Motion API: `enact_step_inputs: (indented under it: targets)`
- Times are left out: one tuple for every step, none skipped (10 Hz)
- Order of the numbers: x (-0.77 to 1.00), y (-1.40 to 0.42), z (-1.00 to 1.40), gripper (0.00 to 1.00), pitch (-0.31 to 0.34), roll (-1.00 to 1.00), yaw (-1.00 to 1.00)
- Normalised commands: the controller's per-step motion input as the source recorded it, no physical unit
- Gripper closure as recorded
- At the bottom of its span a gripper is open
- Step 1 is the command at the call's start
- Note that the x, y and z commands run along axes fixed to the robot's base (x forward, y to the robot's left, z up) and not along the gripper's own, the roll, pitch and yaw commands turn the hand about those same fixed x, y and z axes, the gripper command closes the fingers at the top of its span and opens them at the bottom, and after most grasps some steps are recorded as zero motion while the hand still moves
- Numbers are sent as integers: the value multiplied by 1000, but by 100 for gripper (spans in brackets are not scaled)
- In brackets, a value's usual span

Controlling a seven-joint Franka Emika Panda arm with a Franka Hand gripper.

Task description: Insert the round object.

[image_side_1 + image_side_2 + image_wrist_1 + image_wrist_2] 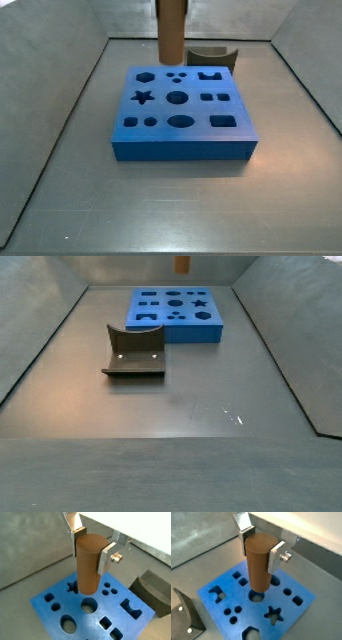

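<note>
The round object, a plain brown cylinder peg [88, 572], hangs upright between my gripper's [92, 552] two silver fingers, which are shut on its upper part; this shows in both wrist views [258, 574]. The gripper [261, 552] holds it above the blue block [60, 607], with the peg's lower end apart from the block. The lower end sits just above and beside the largest round hole [256, 597], which also shows in a wrist view [89, 604]. In the side views mostly the peg [173, 30] [183, 263] shows above the block [181, 125]; the gripper is nearly all out of frame.
The blue block [174, 316] has several other shaped holes, among them a star [272, 614] and a hexagon [72, 587]. The dark fixture [134, 351] stands on the grey floor beside the block and shows in the other views too [153, 589] [184, 614] [211, 55]. Grey walls enclose the floor.
</note>
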Motion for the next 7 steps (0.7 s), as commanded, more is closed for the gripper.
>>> enact_step_inputs:
  targets:
    - [0, 194, -871, 100, -161, 76, 91]
    - [0, 194, -866, 100, -161, 79, 89]
    - [11, 177, -843, 100, -163, 70, 71]
    - [57, 0, 0, 100, 90, 0, 0]
    - [23, 0, 0, 100, 0, 0, 0]
    - [69, -43, -66, 100, 0, 23, -14]
    - [166, -100, -257, 100, 0, 64, -29]
